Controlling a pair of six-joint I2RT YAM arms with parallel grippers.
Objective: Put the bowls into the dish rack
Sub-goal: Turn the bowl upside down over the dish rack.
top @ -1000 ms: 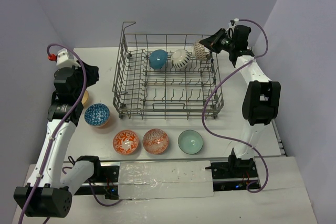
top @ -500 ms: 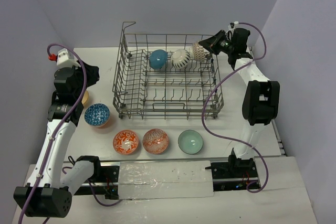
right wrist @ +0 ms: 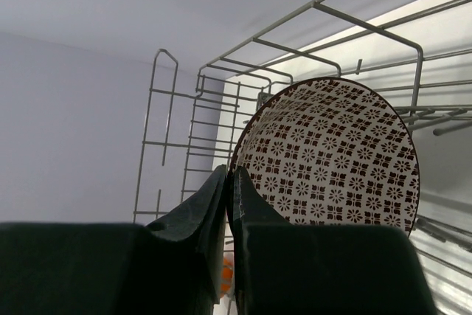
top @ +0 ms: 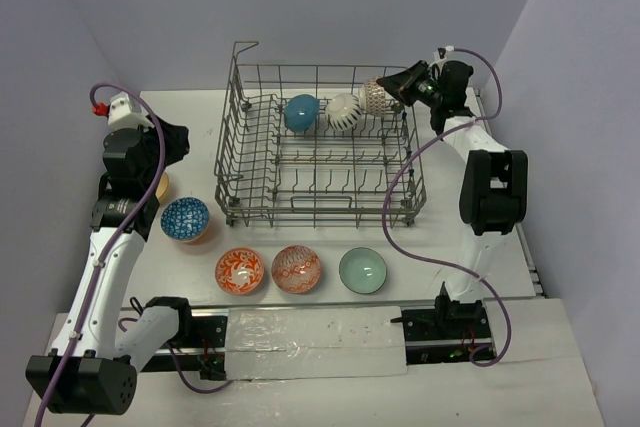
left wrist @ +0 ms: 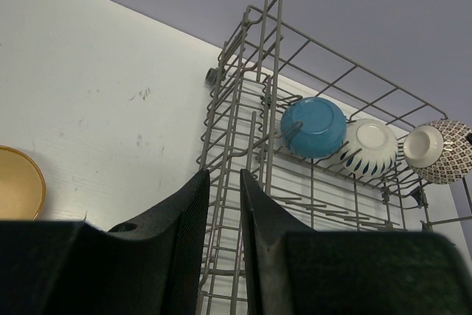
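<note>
Three bowls sit at the far end of the dish rack (top: 232, 152), and the third is not yet released. The right gripper (top: 402, 88) is clamped on the rim of the brown-patterned bowl (top: 375, 97), which stands on edge just ahead of its fingertips and inside the rack's wall. Just beyond it stands the white striped bowl (top: 345, 112), and the teal-blue bowl (top: 301, 112) is further out along the same line. The step in hand looks like seating this bowl between the tines. The next move probably calls for lowering it until it rests, then parting the fingers without tipping it (the wrist view shows no tine bearing it yet).

The left gripper (top: 176, 140) hangs with its fingers narrowly apart and nothing between them, the tan bowl (top: 161, 186) below and behind it.

Against a second ago, the right gripper and its bowl have edged slightly toward the striped bowl. The left arm has not moved.
</note>
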